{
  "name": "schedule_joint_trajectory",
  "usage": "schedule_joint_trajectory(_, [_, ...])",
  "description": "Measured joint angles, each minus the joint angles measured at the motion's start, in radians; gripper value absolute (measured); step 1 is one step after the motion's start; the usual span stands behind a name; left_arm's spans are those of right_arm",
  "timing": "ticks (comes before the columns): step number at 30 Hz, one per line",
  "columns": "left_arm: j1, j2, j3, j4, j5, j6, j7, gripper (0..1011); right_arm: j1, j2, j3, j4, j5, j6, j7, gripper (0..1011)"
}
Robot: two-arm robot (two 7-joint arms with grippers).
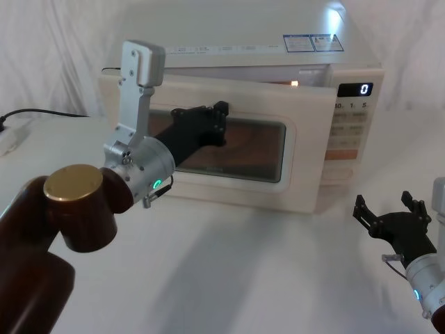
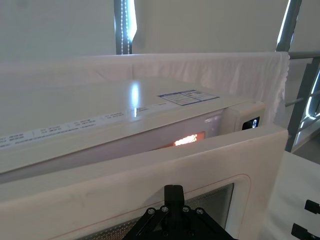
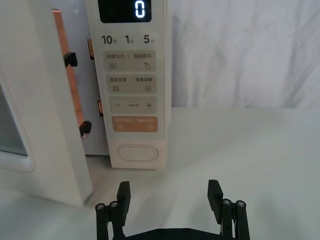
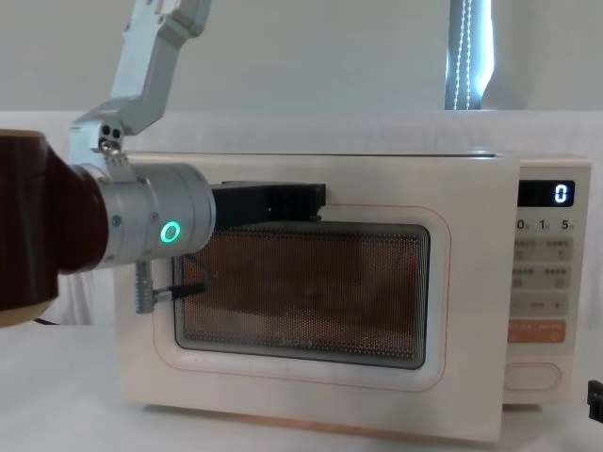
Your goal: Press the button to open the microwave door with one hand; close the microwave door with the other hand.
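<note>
The microwave door (image 1: 306,161), a cream panel with a dark window, stands slightly ajar, with lit interior showing in the gap along its top and right edge. My left gripper (image 1: 218,115), fingers together, presses flat against the upper middle of the door (image 4: 443,311); its tip (image 2: 173,190) touches the door's frame (image 2: 260,165). My right gripper (image 1: 386,203) hovers low over the table in front of the control panel, open and empty. In the right wrist view it (image 3: 169,187) sits a short way back from the wide cream button (image 3: 137,153), not touching it.
The control panel (image 3: 131,75) shows a lit "0", with beige keys and an orange key (image 3: 135,124) above the button. Two door latch hooks (image 3: 84,128) stick out at the gap. A black cable (image 1: 35,113) and white power strip (image 1: 10,139) lie far left.
</note>
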State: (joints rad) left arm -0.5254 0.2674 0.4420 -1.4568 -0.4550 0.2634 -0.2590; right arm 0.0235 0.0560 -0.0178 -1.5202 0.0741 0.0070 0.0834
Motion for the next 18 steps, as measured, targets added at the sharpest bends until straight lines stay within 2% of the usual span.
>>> schedule_joint_trajectory(18, [-0.053, -0.079, -0.007, 0.102, 0.061, -0.027, 0.012, 0, 0.000, 0.000, 0.000, 0.000, 0.000, 0.000, 0.000, 1002])
